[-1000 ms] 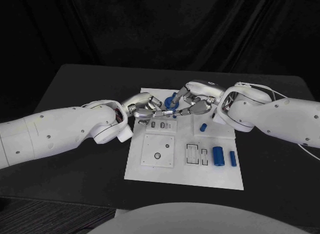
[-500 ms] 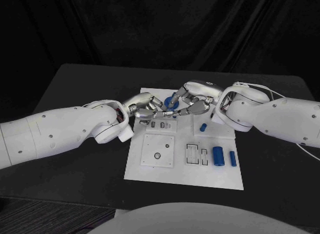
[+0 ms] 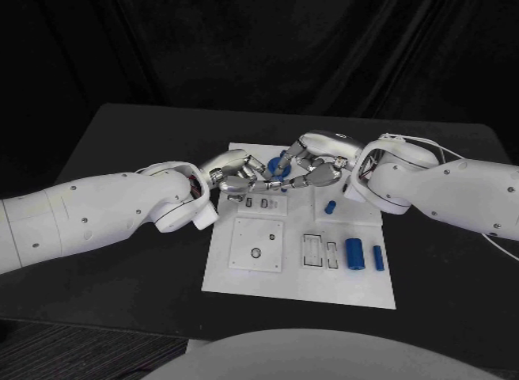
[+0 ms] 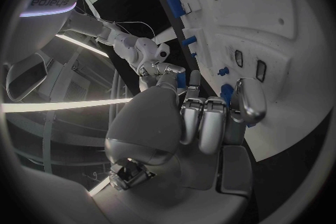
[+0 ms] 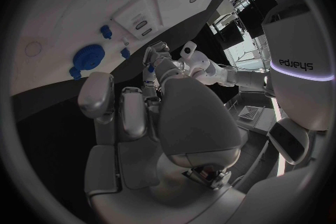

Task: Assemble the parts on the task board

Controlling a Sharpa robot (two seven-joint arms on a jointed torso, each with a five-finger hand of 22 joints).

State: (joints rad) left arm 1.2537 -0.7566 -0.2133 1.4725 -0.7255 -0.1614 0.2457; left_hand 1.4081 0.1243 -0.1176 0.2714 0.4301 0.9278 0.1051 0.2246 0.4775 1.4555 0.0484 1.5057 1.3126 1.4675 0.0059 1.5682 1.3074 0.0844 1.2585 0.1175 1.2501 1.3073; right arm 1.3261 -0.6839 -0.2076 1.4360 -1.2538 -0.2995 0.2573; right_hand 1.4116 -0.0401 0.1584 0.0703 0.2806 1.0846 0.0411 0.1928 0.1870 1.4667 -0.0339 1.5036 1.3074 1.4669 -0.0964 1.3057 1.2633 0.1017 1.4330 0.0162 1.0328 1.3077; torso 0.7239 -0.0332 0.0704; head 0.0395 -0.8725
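Black table [image 3: 134,142] (dark drapes behind), white board [image 3: 316,281] seemingly centred.

- Left silver many-fingered hand [image 3: 235,177] and right silver many-fingered hand [image 3: 316,163] meet over the far edge of the white rectangular task board [image 3: 300,281]; the board surface beneath them is hidden in the head view.
- Small blue piece sits between the fingertips of both hands, partly covered; which hand grips it cannot be told.
- Left wrist view: the left hand's fingers [image 4: 203,123] hide their own tips and any contact.
- Right wrist view: small blue pieces near the toothed blue disc [image 5: 89,56] are too small to identify.
- Black desk [image 3: 134,134]: near corners cut off by the frame.
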